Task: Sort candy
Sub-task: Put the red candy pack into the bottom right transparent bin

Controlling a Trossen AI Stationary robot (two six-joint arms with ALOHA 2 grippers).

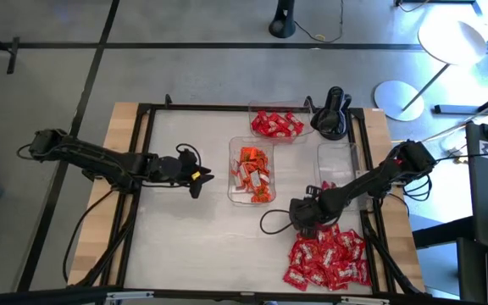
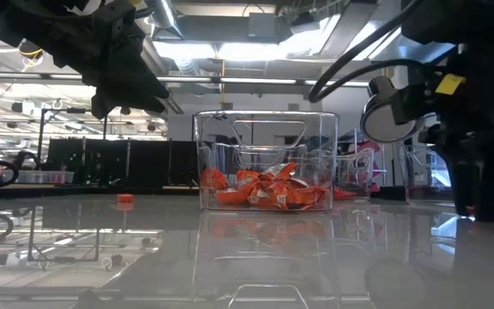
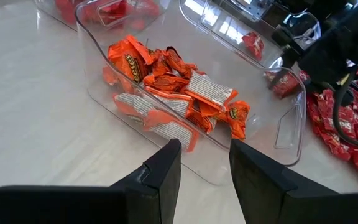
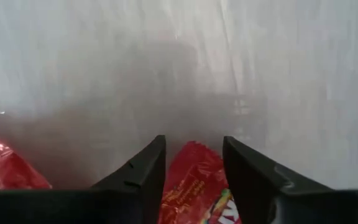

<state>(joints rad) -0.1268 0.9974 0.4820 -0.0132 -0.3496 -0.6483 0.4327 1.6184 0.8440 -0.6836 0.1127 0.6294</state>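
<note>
red pile (image 1: 327,261): near right of table, loose candy
right gripper (image 4: 193,163): down at pile's far edge, fingers either side of a red candy (image 4: 194,186) – whether they pinch it, cannot tell
left gripper (image 3: 205,163): left of middle tray, fingers parted, nothing held
middle tray (image 1: 235,170): orange candy (image 1: 253,173) inside
far tray (image 1: 299,110): red candy (image 1: 276,124) inside

The right end effector (image 4: 194,171) straddles a red candy (image 4: 194,183) on the white tabletop (image 4: 179,62).
</note>
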